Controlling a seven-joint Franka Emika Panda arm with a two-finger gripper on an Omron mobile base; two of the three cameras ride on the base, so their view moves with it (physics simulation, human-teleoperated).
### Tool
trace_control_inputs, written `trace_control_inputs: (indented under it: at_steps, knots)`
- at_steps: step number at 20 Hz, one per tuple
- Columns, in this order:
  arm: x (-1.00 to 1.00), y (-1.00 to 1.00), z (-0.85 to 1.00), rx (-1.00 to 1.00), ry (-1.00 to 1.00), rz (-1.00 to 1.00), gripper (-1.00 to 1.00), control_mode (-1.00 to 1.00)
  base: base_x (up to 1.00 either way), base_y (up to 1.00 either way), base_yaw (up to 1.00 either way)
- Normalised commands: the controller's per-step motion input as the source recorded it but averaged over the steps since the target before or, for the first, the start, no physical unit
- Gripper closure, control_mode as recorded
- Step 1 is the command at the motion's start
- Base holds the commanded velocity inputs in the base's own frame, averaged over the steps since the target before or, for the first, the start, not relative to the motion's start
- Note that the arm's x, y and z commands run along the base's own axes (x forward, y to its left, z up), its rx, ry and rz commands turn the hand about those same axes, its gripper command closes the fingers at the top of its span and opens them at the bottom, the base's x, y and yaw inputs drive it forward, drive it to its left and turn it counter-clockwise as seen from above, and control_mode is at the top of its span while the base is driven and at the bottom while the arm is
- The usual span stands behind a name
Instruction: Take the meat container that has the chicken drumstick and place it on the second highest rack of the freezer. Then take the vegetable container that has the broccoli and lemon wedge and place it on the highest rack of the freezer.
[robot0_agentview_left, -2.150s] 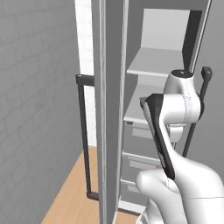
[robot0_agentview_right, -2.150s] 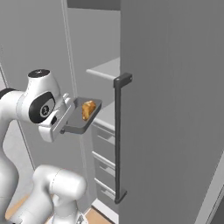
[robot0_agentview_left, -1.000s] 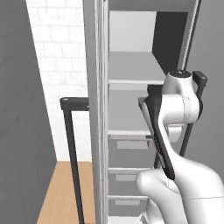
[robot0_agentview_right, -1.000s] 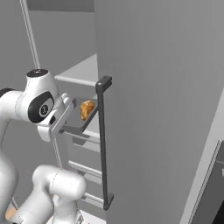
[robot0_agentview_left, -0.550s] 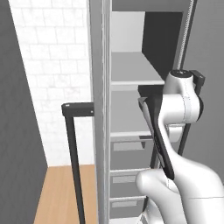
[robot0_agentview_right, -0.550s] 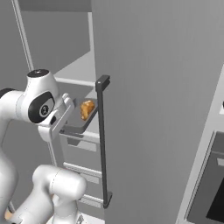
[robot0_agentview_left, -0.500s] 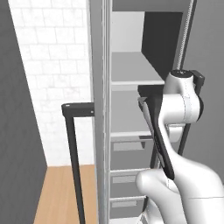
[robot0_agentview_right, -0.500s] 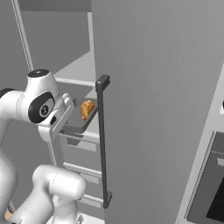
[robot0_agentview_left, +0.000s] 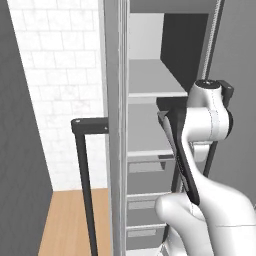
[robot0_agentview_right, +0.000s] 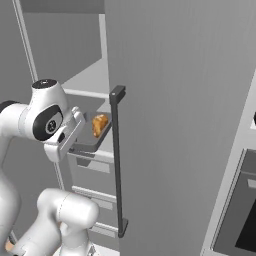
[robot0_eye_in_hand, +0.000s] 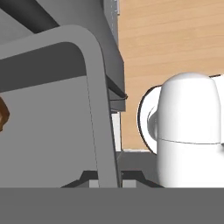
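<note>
Open freezer (robot0_agentview_right: 165, 100); one chicken drumstick (robot0_agentview_right: 99, 124) in one meat container (robot0_agentview_right: 92, 141); gripper (robot0_agentview_right: 75, 136) clamped on its rim.

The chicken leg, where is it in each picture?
Left base view: I can't find it; the white arm stands in front of the shelves.
Right base view: the chicken leg lies on the grey tray, left of the dark door handle.
Hand view: an orange-brown bit at the left edge.
Shared landmark: the tray.

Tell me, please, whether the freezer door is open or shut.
Open: the door stands swung out, baring the inner shelves and drawers.
</note>
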Motion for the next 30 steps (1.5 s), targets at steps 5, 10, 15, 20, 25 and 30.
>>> trace_control_inputs:
  at_steps: [5,10,15,20,25,30]
  knots:
    - [0.14,0.35,-0.07,0.0,0.0,0.0,1.0,-1.0,0.09,0.22,0.0]
    - [0.31,0.64,-0.14,-0.01,0.0,0.0,1.0,-1.0,0.0,0.0,0.0]
    - [0.38,0.1,-0.12,0.0,-0.03,0.0,1.0,-1.0,0.0,0.0,0.0]
    - [0.33,0.0,-0.33,0.0,-0.07,0.0,1.0,-1.0,0.0,0.0,0.0]
    - [0.27,-0.09,-0.32,0.0,-0.05,0.0,1.0,-1.0,0.0,0.0,0.0]
    - [0.53,-0.34,-0.11,0.0,0.0,0.0,1.0,-1.0,0.0,0.0,0.0]
